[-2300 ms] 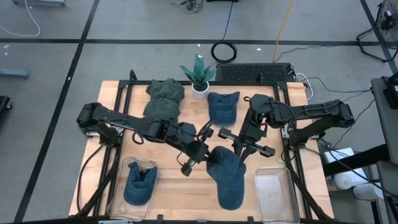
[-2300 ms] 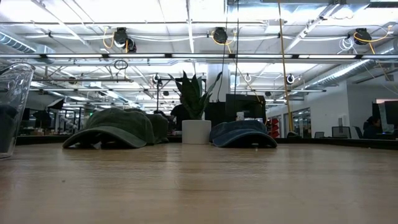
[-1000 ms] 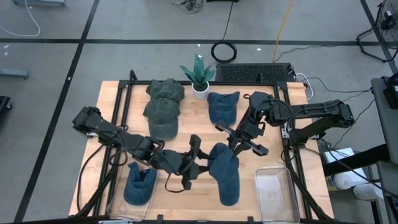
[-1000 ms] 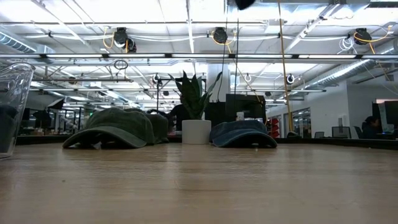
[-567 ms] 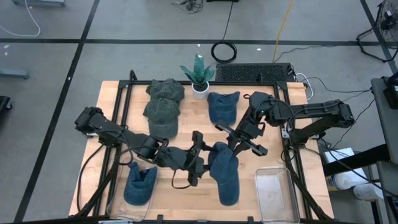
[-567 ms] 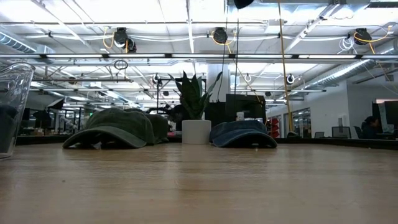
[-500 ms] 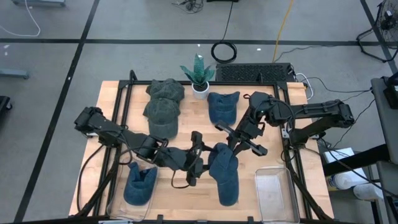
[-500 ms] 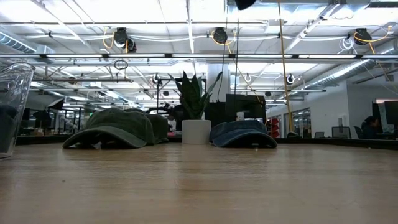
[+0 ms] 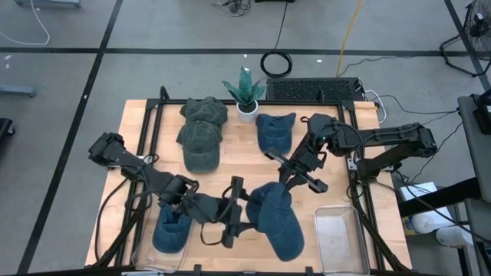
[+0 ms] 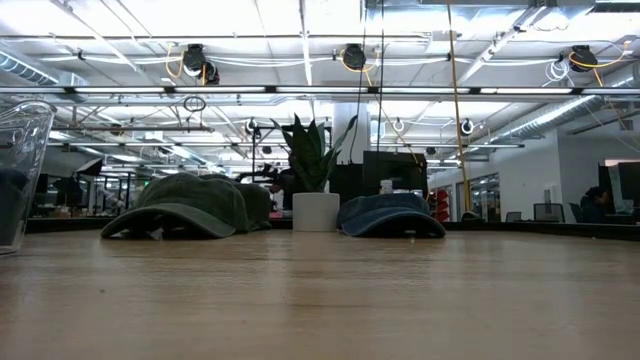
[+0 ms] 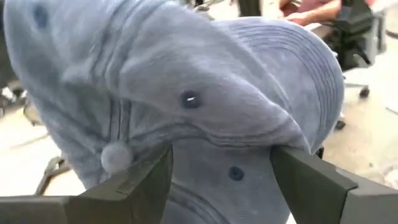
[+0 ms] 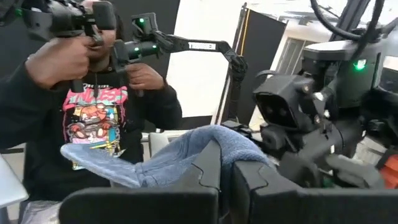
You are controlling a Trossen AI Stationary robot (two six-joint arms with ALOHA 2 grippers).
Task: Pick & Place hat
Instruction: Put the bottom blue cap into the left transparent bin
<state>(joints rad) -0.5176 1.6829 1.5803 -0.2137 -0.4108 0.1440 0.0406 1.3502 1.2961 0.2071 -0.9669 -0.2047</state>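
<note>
Your table (image 9: 222, 165), from above: two hats (image 9: 201, 132) stacked at the back left; a potted plant (image 9: 245, 92) at the back centre; another hat (image 9: 275, 130) just right of it. Front left, a bin (image 9: 146, 234) holding a hat (image 9: 173, 230); front right, a second bin (image 9: 337, 238). Between the bins, a hat (image 9: 278, 218) held by the right gripper, the left gripper open beside it.

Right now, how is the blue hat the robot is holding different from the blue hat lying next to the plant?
The held blue hat is up off the table, pinched by the right gripper with the left gripper beside it; the blue hat by the plant lies on the table untouched. The held hat looks crumpled and bent; the other lies spread out. Both are blue caps.
</note>
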